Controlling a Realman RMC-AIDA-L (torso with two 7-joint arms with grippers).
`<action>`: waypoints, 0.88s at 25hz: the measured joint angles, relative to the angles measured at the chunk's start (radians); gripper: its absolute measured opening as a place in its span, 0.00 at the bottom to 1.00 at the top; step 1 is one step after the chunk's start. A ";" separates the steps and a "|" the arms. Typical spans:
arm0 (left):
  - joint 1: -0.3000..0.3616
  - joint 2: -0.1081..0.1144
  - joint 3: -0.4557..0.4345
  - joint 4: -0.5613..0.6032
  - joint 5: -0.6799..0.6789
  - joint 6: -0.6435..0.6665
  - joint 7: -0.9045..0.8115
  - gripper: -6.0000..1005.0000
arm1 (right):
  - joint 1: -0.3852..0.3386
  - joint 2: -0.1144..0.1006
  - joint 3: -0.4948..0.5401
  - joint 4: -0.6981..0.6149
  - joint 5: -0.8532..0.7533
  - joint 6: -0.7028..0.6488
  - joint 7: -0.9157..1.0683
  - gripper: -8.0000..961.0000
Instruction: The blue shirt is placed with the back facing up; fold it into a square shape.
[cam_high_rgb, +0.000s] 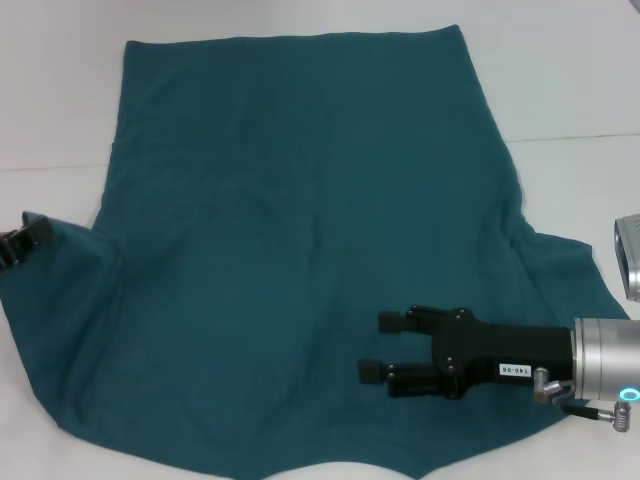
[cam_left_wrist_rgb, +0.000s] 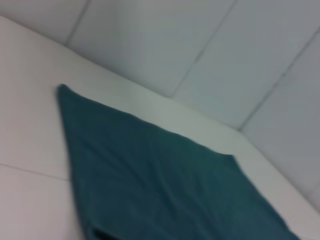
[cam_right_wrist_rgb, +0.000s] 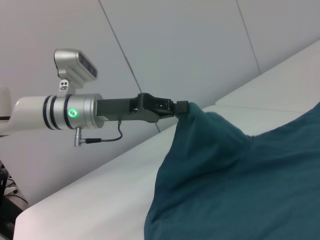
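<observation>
shirt: the blue shirt (cam_high_rgb: 300, 240) is spread plain side up across most of the head view, hem toward the upper edge of the frame, both sleeves toward the lower corners; soft creases are seen near the centre.
surface: a white table (cam_high_rgb: 560, 70) is seen under the cloth, bare along the top and the right of the head frame, with a seam line running across it at mid right.
left gripper: the left gripper (cam_high_rgb: 22, 240) is seen at the far left edge of the head view, clamped on the left sleeve of the shirt; in the right wrist view (cam_right_wrist_rgb: 181, 107) the sleeve is shown pinched at the fingertips and lifted off the table into a peak, the cloth draping down from it.
right gripper: the right gripper (cam_high_rgb: 385, 347) is seen at the lower right of the head view, over the shirt near the right sleeve, its two fingers parted and pointing toward frame left, with nothing between them.
left wrist view: the shirt's body (cam_left_wrist_rgb: 165, 180) is shown flat on the table, a white panelled wall (cam_left_wrist_rgb: 200, 45) behind it.
</observation>
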 joint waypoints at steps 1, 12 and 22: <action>0.000 0.000 -0.001 0.001 -0.001 0.013 -0.005 0.05 | -0.001 0.000 0.000 0.000 0.000 0.000 0.000 0.98; -0.017 -0.021 0.004 -0.061 -0.016 0.038 -0.021 0.07 | -0.001 0.000 -0.002 0.011 0.000 0.000 -0.002 0.98; -0.032 -0.045 0.013 -0.114 -0.046 0.036 -0.001 0.08 | -0.003 0.000 -0.003 0.015 0.000 0.001 -0.003 0.98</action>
